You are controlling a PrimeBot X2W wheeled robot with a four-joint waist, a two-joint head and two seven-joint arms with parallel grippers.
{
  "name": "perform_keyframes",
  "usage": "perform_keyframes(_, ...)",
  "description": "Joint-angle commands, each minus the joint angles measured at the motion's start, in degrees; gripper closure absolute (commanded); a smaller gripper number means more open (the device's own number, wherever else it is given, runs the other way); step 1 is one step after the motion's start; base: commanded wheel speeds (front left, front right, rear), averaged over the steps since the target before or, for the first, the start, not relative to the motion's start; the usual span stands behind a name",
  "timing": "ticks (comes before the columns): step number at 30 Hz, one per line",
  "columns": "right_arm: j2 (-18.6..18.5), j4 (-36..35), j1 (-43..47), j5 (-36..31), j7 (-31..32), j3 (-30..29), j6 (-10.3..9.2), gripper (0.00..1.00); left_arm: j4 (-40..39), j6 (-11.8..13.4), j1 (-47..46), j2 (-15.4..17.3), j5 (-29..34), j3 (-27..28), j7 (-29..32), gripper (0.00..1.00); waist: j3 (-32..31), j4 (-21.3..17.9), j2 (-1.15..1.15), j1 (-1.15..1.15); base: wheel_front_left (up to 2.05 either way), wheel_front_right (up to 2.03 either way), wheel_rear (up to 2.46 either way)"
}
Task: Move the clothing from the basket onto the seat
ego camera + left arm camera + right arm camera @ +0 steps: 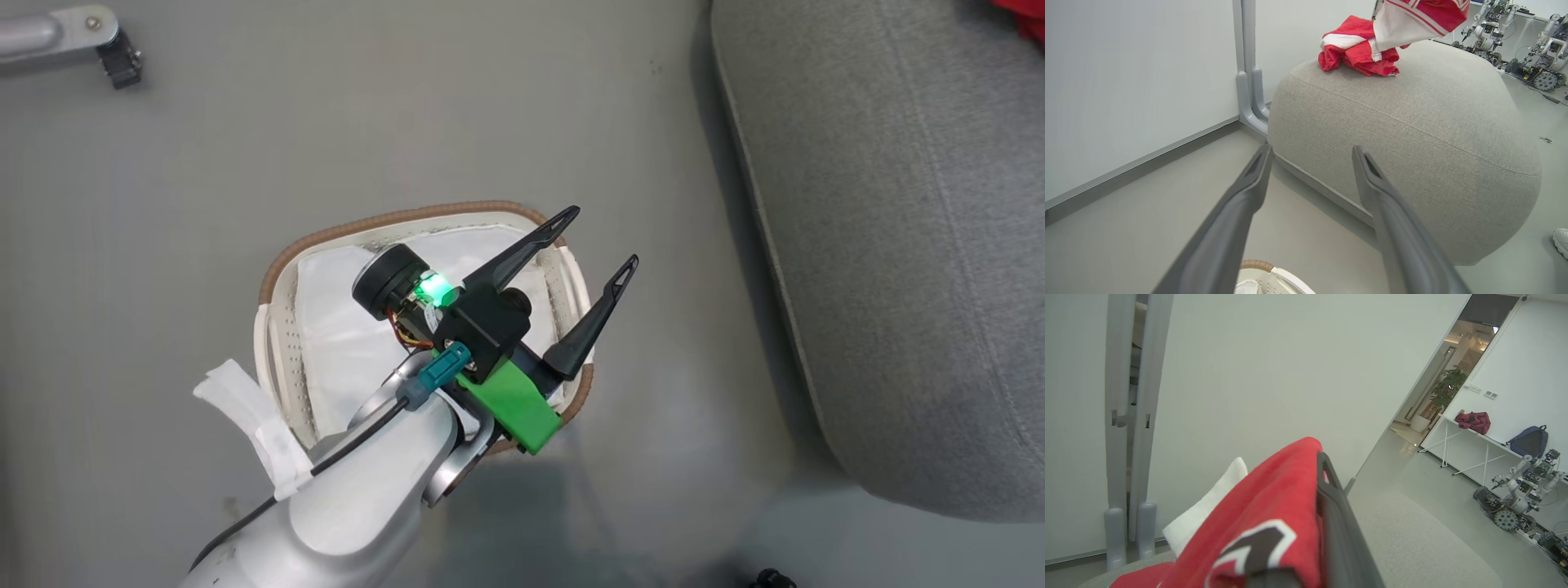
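Note:
My left gripper (pixel 600 241) hangs open over the basket (pixel 392 219), with nothing between its fingers. The basket holds a plain white liner sheet (pixel 335 318). In the left wrist view the same open gripper (pixel 1312 151) points at the light-grey seat (pixel 1412 122), and the basket's rim (pixel 1255 265) shows at the bottom edge. One piece of red and white clothing (pixel 1359 55) lies bunched on the seat. A second piece of clothing (pixel 1421 18) hangs just above it. My right gripper (pixel 1319 463) is shut on that clothing (pixel 1274 514), over the seat (pixel 1412 543); one finger is hidden under the cloth.
The seat (pixel 898 245) stands to the right of the basket, across a strip of grey floor. A metal leg (pixel 73 37) is at the far left. A wall and post (pixel 1247 81) stand behind the seat. A person's shoe (pixel 1562 241) and parked robots (pixel 1541 61) are beyond it.

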Motion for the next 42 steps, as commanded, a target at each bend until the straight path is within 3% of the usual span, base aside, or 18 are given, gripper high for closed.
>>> perform_keyframes(1,0.1,0.9,0.5,-1.1,-0.4,-1.8,-0.07,1.00,-0.5,0.1,-1.2,0.6,0.5,-0.2,0.2,0.00,4.1,3.9,-0.01,-0.01,0.00,0.00,0.00)
perform_keyframes(9,6.1,7.3,6.3,-7.5,-4.7,-7.1,-0.07,1.00,-0.9,0.1,-0.4,2.1,1.0,-1.3,1.2,0.00,6.4,4.0,-0.01,-0.01,0.00,0.00,0.00)
perform_keyframes(17,11.2,12.7,9.8,-9.2,-7.1,-6.0,-0.07,1.00,-1.6,0.5,-0.4,3.2,0.7,-1.5,2.3,0.00,6.6,2.0,-0.01,-0.01,0.00,0.00,0.00)
perform_keyframes(18,11.6,13.3,10.1,-9.3,-7.5,-5.8,-0.06,0.87,-1.5,0.6,-0.4,3.5,0.6,-1.6,2.5,0.00,6.5,1.6,-0.01,-0.01,0.00,0.00,0.00)
perform_keyframes(20,11.9,14.0,10.1,-9.4,-8.4,-5.4,-0.06,0.51,-1.3,0.7,-0.5,3.6,0.5,-1.6,2.7,0.00,6.2,1.0,-0.01,-0.01,0.00,0.00,0.00)
perform_keyframes(21,12.1,14.4,10.0,-9.4,-8.7,-5.2,-0.06,0.09,-1.2,0.7,-0.6,3.6,0.4,-1.5,2.7,0.00,6.0,0.7,-0.01,-0.01,0.00,0.00,0.00)
perform_keyframes(22,12.5,14.8,10.0,-9.2,-9.3,-5.0,-0.06,0.00,-1.1,0.8,-0.6,3.6,0.2,-1.5,2.7,0.00,5.7,0.3,-0.01,-0.01,0.00,0.00,0.00)
perform_keyframes(42,19.3,19.2,16.1,-5.1,-17.6,4.5,-0.07,0.00,1.4,3.0,3.4,4.7,-3.7,0.8,1.4,0.00,-4.7,-8.3,-0.01,-0.01,0.00,0.00,0.00)
